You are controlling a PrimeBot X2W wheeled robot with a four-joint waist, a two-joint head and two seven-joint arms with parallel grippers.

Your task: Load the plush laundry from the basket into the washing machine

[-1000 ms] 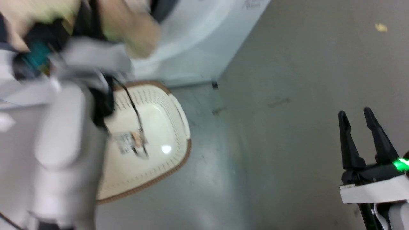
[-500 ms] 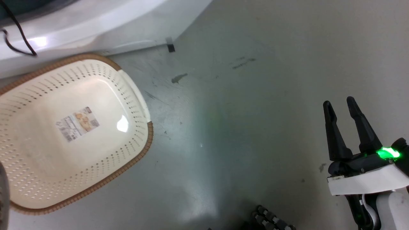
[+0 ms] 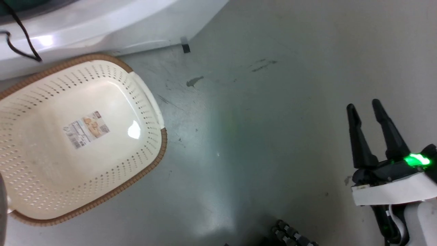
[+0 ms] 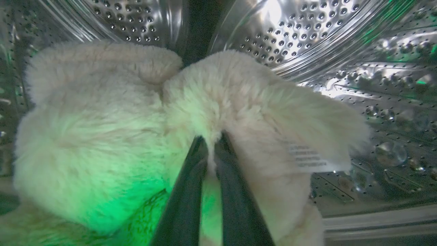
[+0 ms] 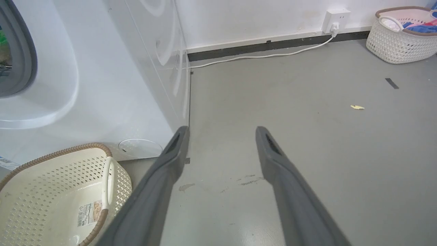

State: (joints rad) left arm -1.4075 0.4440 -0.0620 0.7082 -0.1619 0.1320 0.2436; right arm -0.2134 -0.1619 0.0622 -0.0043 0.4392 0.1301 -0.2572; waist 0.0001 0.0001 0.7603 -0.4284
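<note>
In the left wrist view my left gripper point(image 4: 211, 143) is shut on the plush laundry point(image 4: 102, 130), a fluffy cream bundle with a white tag point(image 4: 307, 159), inside the shiny perforated drum point(image 4: 307, 30) of the washing machine point(image 5: 102, 78). The cream basket point(image 3: 82, 136) with a brown rim sits on the floor before the machine point(image 3: 102, 20), holding nothing but its floor label point(image 3: 87, 129); the basket point(image 5: 58, 191) also shows at the right wrist view's lower left. My right gripper point(image 3: 363, 106) hangs open over the grey floor, well right of the basket, its fingers point(image 5: 164, 177) apart.
A black cable point(image 3: 20, 34) hangs across the machine's front. A second basket point(image 5: 403, 34) with coloured clothes stands by the far wall, near a wall socket point(image 5: 336, 17) and white cord. A yellowish scrap point(image 5: 356, 107) lies on the floor. My base shows at the bottom edge point(image 3: 293, 235).
The head camera has swung; the left arm with the plush, which crossed the view a second ago, has left it. Most of the basket's inside now shows. The right gripper is unchanged.
</note>
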